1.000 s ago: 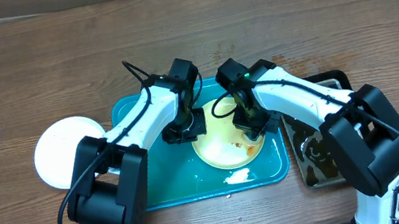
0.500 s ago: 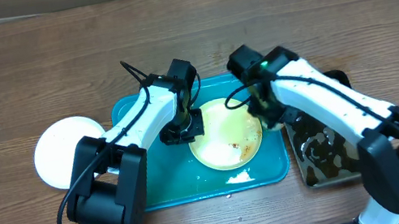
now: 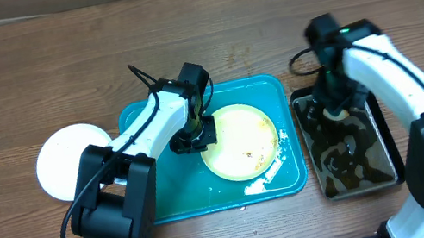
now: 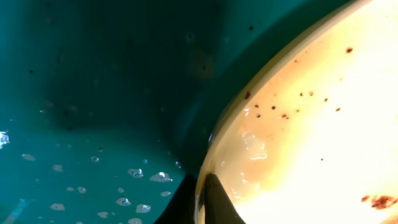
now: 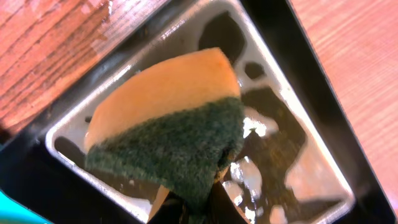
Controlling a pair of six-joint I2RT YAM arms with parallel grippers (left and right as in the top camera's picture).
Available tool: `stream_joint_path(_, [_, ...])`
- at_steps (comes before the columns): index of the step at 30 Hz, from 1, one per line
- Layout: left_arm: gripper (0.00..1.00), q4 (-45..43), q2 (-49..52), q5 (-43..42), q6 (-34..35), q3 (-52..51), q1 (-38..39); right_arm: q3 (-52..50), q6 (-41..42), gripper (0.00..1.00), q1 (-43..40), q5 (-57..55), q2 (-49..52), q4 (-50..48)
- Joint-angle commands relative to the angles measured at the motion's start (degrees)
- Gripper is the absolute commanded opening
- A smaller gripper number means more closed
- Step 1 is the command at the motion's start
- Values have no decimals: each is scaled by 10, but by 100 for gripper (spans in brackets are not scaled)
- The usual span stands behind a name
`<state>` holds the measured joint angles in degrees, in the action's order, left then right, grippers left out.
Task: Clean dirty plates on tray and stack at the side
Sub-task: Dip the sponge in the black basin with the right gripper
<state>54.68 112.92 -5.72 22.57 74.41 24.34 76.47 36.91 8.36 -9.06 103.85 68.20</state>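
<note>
A pale yellow-green dirty plate (image 3: 242, 140) lies on the teal tray (image 3: 156, 199), with brown specks near its lower right. My left gripper (image 3: 195, 135) is shut on the plate's left rim. In the left wrist view the gripper (image 4: 202, 202) pinches the rim of the plate (image 4: 311, 124) above the wet tray (image 4: 93, 93). My right gripper (image 3: 334, 106) is over the black pan (image 3: 356, 192), shut on a yellow and green sponge (image 5: 168, 118). A clean white plate (image 3: 57, 159) sits on the table left of the tray.
The black pan (image 5: 68, 124) holds murky brown water and stands just right of the tray. Light glares off the wet tray below the plate. Bare wooden table surrounds everything.
My right arm has swung from the plate's right side over to the black pan, taking the sponge along. The left gripper still grips the plate's rim, which has barely moved.
</note>
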Motion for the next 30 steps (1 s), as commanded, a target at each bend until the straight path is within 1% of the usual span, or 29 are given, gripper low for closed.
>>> stream_joint_path(1, [4, 2, 15, 57, 15, -13, -5, -42, -133, 4, -33, 124, -13, -28])
stream_joint_path(5, [4, 2, 15, 57, 15, -13, -5, -109, -178, 4, -60, 219, -13, -99])
stream_joint_path(7, [4, 2, 15, 57, 15, -13, -5, -143, -179, 4, -69, 252, -13, -139])
stream_joint_path(9, [4, 2, 15, 57, 15, -13, -5, -181, -180, 4, -78, 309, -13, -187])
stream_joint_path(13, [5, 2, 15, 57, 15, -13, -5, -245, -232, 4, -85, 491, -13, -269])
stream_joint_path(14, [4, 2, 15, 57, 15, -13, -5, -254, -240, 4, -85, 512, -13, -277])
stream_joint_path(16, [4, 2, 15, 57, 15, -13, -5, -261, -235, 4, -86, 492, -13, -275])
stream_joint_path(17, [4, 3, 15, 57, 15, -13, -5, -261, -216, 4, -88, 454, -13, -270])
stream_joint_path(18, [4, 4, 15, 57, 15, -13, -5, -261, -177, 4, -90, 405, -13, -263])
stream_joint_path(19, [4, 4, 15, 57, 15, -13, -5, -261, -116, 4, -95, 340, -13, -252])
stream_joint_path(21, [4, 6, 15, 57, 15, -13, -5, -261, -30, 4, -105, 263, -13, -235])
stream_joint_path(22, [4, 7, 15, 57, 14, -13, -5, -261, -7, 4, -111, 254, -13, -234])
stream_joint_path(24, [4, 8, 15, 57, 15, -13, -5, -260, 6, 4, -116, 274, -13, -248])
stream_joint_path(25, [4, 8, 15, 57, 14, -13, -5, -260, 1, 4, -116, 297, -13, -260])
stream_joint_path(26, [4, 8, 15, 57, 14, -13, -5, -259, -30, 4, -116, 335, -13, -277])
stream_joint_path(28, [4, 7, 15, 57, 14, -13, -5, -259, -130, 4, -106, 424, -13, -309])
stream_joint_path(29, [4, 6, 15, 57, 15, -13, -5, -258, -169, 4, -98, 445, -13, -311])
stream_joint_path(30, [4, 6, 15, 57, 15, -13, -5, -258, -187, 4, -91, 440, -13, -306])
